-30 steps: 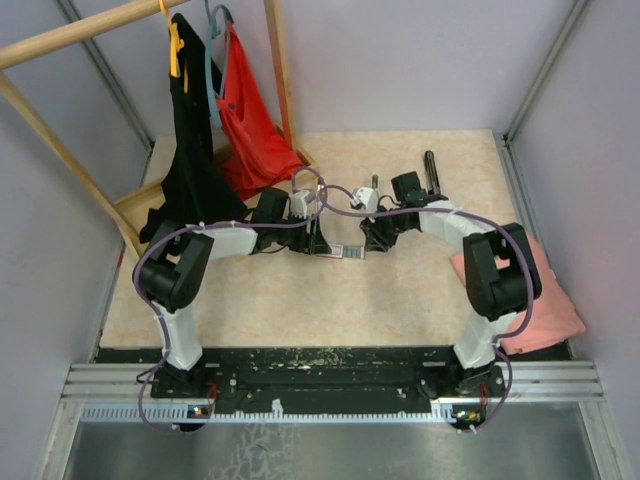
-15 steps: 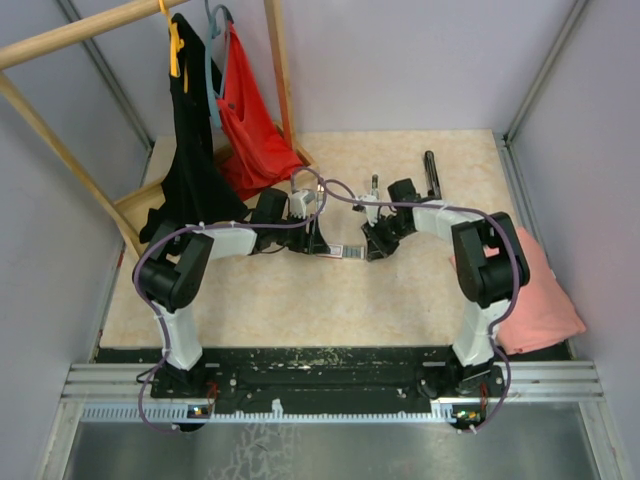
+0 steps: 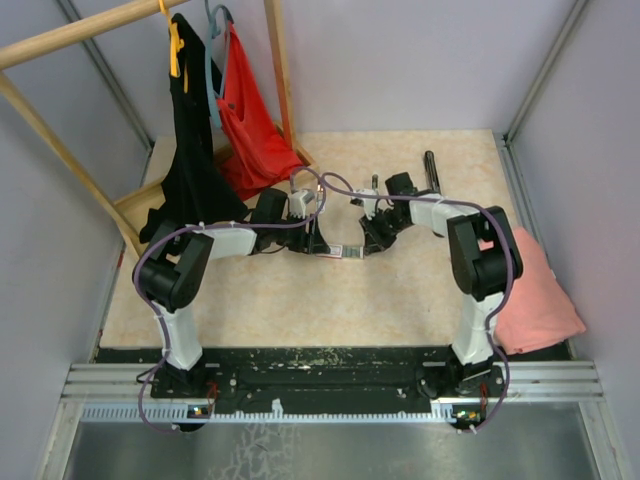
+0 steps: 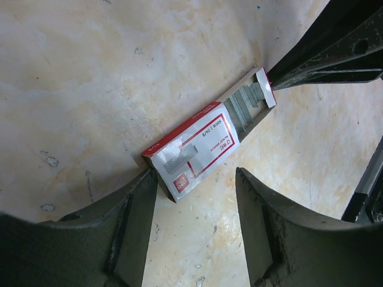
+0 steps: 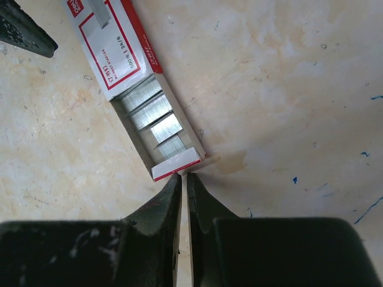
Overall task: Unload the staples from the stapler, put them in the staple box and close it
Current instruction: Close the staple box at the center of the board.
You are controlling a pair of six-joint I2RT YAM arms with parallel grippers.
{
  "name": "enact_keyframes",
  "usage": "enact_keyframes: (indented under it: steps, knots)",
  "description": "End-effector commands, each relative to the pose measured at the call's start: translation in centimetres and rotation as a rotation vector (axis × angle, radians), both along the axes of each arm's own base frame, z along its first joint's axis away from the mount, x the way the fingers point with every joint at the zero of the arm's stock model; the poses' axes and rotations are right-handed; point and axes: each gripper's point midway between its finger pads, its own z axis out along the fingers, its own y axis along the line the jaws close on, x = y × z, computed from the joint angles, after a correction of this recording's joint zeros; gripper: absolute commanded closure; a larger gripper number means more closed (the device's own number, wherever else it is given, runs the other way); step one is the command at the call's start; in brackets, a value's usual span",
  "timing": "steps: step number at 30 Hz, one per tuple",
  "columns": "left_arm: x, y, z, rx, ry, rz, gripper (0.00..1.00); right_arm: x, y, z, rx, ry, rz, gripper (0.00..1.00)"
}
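Observation:
The black stapler [image 3: 431, 172] lies at the back right of the table, apart from both grippers; no staples show in it. A red-and-white staple box [image 3: 345, 251] lies between the grippers with its drawer pulled out. Silvery strips of staples [image 5: 157, 119] fill the drawer [image 4: 245, 104]. My right gripper [image 5: 184, 175] is shut to a thin slit with nothing between the fingers, its tips against the drawer's white end flap [image 5: 175, 169]. My left gripper [image 4: 196, 174] is open, and its left fingertip [image 4: 149, 179] touches the box's closed end [image 4: 179, 176].
A wooden rack [image 3: 275, 70] with a black garment [image 3: 195, 150] and a red garment [image 3: 250, 125] stands at the back left. A pink cloth [image 3: 535, 295] lies on the table's right edge. Grey walls close in the sides and back.
The right gripper has closed and shifted left up to the drawer's end, its elbow swinging left. The left gripper and the box have stayed put.

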Motion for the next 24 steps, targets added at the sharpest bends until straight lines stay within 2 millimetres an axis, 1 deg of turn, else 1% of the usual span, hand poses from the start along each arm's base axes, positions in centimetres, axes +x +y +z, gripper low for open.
enact_keyframes:
  steps: [1,7,24]
  knots:
    - [-0.9,0.6,-1.9,0.024,0.059,0.005,0.38,1.1,0.8,0.4,0.028,-0.022,0.027,0.91]
    - [-1.0,0.5,-1.9,0.020,0.068,0.003,0.38,0.8,2.0,0.2,0.036,-0.022,0.059,0.91]
    - [-1.6,0.4,-2.4,0.017,0.099,0.000,0.38,0.0,6.4,-0.1,0.081,0.018,0.128,0.91]
